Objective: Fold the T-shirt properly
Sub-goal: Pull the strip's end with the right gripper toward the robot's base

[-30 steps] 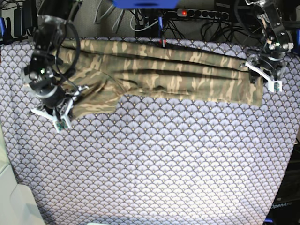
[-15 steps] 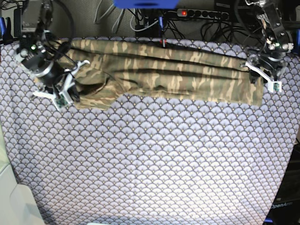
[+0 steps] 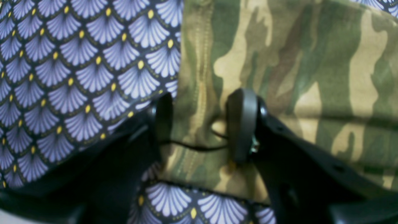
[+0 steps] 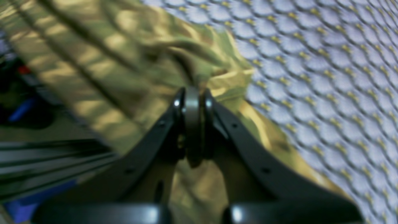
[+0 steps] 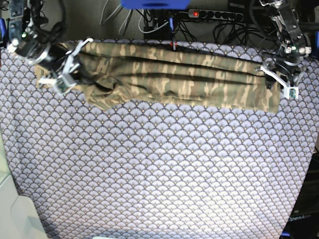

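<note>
The camouflage T-shirt [image 5: 189, 77] lies as a long folded band across the far part of the table. At its left end in the base view, my right gripper [image 5: 65, 75] is shut on a bunched fold of the cloth. The right wrist view shows the fingers [image 4: 192, 124] pressed together, with the T-shirt [image 4: 108, 62] gathered at their tips. At the band's right end my left gripper [image 5: 280, 79] stands open. In the left wrist view its gripper [image 3: 202, 124] straddles the hem of the T-shirt [image 3: 311, 77], which lies flat between the spread fingers.
The purple scallop-patterned tablecloth [image 5: 164, 164] covers the whole table. A power strip [image 5: 214, 15] and cables run behind the far edge, beside a blue object [image 5: 154, 4]. A pale object [image 5: 15, 214] sits at the near left corner.
My right gripper has moved toward the far left corner, pulling the shirt's left end up and back with it. The left arm has not moved.
</note>
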Robot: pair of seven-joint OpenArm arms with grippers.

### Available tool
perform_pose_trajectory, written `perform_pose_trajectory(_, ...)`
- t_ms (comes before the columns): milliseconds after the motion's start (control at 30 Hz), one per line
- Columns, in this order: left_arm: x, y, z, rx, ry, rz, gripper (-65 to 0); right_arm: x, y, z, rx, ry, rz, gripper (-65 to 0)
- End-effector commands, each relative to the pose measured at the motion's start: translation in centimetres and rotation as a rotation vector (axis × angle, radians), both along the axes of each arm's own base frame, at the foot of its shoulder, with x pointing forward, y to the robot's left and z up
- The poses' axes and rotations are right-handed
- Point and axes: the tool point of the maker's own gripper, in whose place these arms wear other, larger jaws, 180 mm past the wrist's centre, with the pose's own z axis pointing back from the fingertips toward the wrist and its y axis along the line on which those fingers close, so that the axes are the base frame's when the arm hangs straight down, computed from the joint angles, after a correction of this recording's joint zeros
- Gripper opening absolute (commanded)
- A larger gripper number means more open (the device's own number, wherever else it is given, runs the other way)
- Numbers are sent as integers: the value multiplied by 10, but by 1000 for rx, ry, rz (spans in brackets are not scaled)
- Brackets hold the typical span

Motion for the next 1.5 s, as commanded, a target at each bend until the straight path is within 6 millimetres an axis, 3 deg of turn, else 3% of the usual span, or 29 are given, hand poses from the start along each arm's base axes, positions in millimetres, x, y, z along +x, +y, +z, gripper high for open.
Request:
perform_pose_trajectory(0,-5,10,1,43,36,8,-366,-4,8,6,27,-15,30,-650)
perform_pose_trajectory(167,-7,10,0,43,39,8,-366,-20,32,4,83,-2,104,-650)
perform_pose_trajectory(467,-9,10,-1,43,43,8,-366,-26,29,2,52,9,174,-650)
perform_pose_trajectory(833,-9,10,-1,43,43,8,-366,-22,-2,-15,18,39,127,-650)
perform_pose_trajectory(967,-9,12,-2,45,47,8,-366,-14,-28,-20,3,34,54,-650)
perform_pose_trajectory(1233,-6,13,0,47,42,8,-366,-1,-62,-11,-49,-3,-30,-650)
perform_pose_trajectory(1467,-4,17,3,58,34,4,-366,-11,-80,-13,-71,15,-76,-650)
